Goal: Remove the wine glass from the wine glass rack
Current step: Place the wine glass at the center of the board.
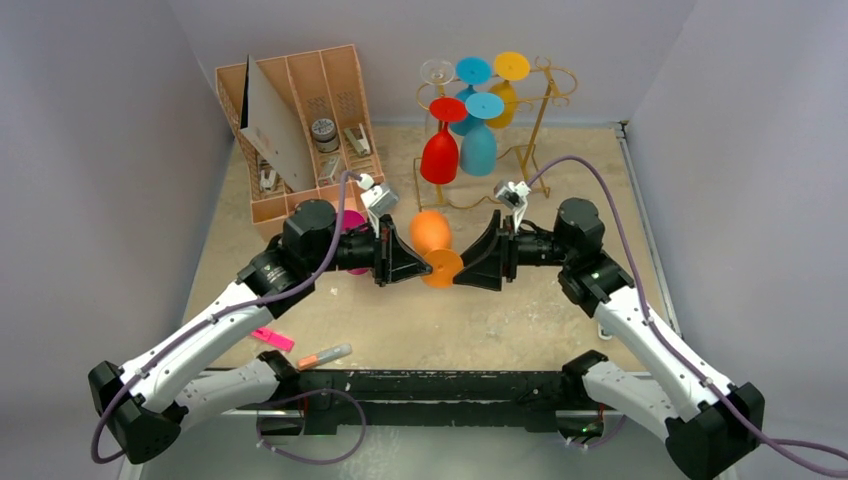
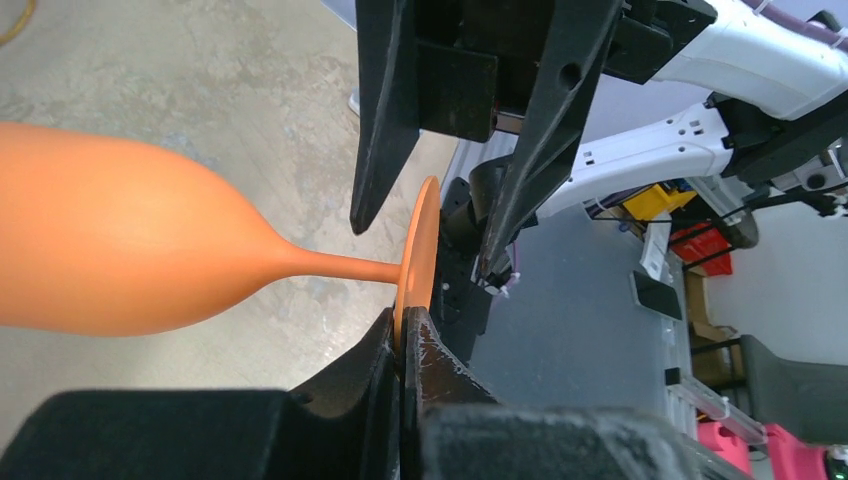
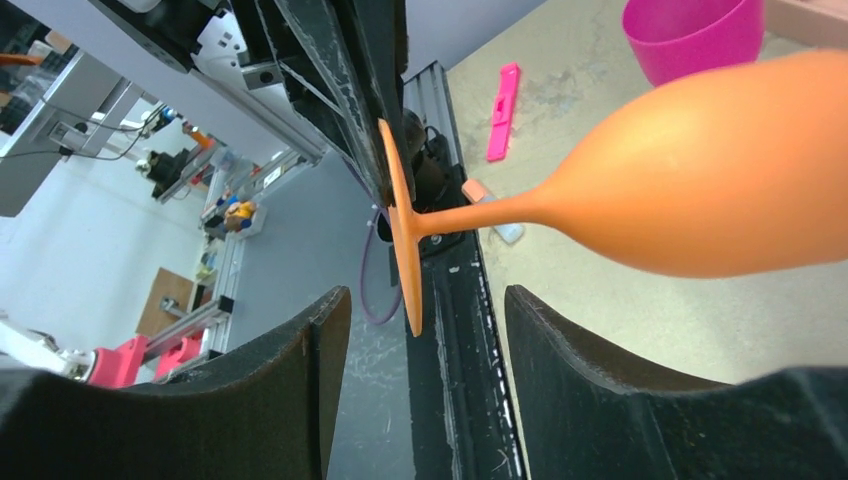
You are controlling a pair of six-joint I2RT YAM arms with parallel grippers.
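Observation:
An orange wine glass (image 1: 431,231) hangs sideways in the air at mid-table, between my two grippers and away from the gold wine glass rack (image 1: 545,110). My left gripper (image 2: 405,320) is shut on the rim of the glass's round foot (image 2: 420,240). The right gripper (image 3: 425,300) stands open; the far edge of the foot (image 3: 400,230) hangs between its fingers without touching them. On the rack, red (image 1: 440,155), blue (image 1: 478,148) and yellow (image 1: 505,100) glasses hang upside down.
A tan slotted organiser (image 1: 300,120) stands at the back left. A magenta cup (image 1: 352,222) sits behind the left wrist. A pink marker (image 1: 272,338) and an orange-tipped marker (image 1: 325,356) lie near the black front rail (image 1: 430,385).

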